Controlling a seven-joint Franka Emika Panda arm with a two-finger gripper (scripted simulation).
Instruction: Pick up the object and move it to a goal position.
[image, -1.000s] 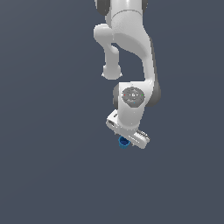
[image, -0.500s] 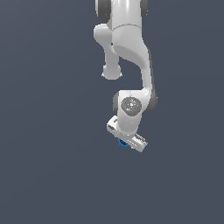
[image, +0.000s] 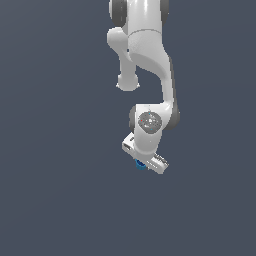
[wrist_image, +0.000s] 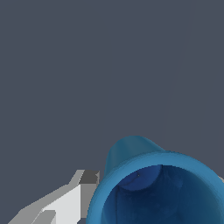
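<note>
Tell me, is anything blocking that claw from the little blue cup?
Nothing visible. The blue cup sits right under the tool, with one finger beside it in the wrist view. Whether the tool grips it cannot be told.

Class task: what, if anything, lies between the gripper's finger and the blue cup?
Nothing. In the wrist view the white finger sits right against the cup; no gap or other thing shows.

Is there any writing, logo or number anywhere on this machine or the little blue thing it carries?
No readable text in either view.
White robot arm: no lettering; the round grey disc on its wrist joint bears tiny red and green specks, too small to read.
Small bright-blue hollow cup: plain, unmarked.
Dark grey background: blank.
</note>
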